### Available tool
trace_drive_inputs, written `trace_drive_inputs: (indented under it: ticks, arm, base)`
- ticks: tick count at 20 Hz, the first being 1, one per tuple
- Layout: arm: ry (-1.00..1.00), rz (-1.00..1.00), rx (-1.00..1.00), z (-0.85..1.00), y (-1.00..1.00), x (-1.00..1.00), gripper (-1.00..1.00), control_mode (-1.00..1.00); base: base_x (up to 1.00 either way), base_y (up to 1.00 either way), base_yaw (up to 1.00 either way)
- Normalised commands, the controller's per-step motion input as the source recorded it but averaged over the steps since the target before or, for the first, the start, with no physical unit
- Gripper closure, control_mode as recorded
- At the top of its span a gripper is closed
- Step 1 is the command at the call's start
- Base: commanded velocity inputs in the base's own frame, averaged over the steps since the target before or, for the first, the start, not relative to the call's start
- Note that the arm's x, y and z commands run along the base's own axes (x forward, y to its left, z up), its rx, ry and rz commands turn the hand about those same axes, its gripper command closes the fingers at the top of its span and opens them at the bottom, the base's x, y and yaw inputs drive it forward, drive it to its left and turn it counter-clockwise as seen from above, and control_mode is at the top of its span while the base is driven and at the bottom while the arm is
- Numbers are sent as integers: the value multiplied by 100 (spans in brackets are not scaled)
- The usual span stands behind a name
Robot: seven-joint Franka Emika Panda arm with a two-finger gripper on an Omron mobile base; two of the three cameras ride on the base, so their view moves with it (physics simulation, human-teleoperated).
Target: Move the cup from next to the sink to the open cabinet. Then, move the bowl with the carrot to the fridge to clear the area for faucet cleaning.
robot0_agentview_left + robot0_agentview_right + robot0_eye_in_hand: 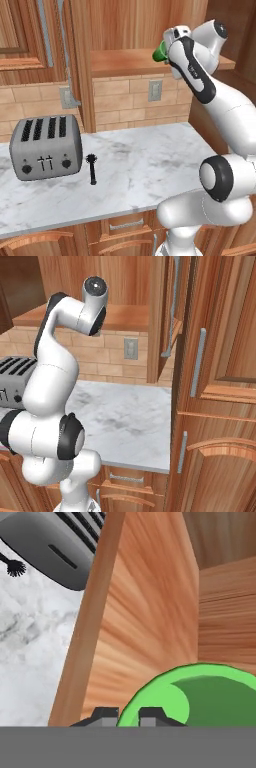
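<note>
No words or labels can be read on anything. The grey toaster (pixel 46 146) sits on the white counter (pixel 145 170), far left of the open cabinet (pixel 130 60), with a small black brush (pixel 92 167) just beside it. The gripper (pixel 127 716) pinches the rim of the bright green cup (pixel 200 694), held just over the cabinet's wooden shelf.
</note>
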Motion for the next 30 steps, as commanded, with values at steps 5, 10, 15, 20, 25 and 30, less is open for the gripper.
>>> trace_drive_inputs:
  ticks: [5,10,15,20,25,30]
  arm:
    - [10,0,-4,-26,0,39,100,-100]
    - [-10,0,0,85,0,-8,100,-100]
    - [2,0,-1,0,0,0,100,-100]
    - [19,0,-3,-44,0,0,100,-100]
    - [3,0,-2,-14,0,0,100,-100]
    - [0,0,0,0,0,10,100,-100]
  base:
    - [0,0,0]
    - [0,0,0]
    - [0,0,0]
    - [0,0,0]
    - [0,0,0]
    - [0,0,0]
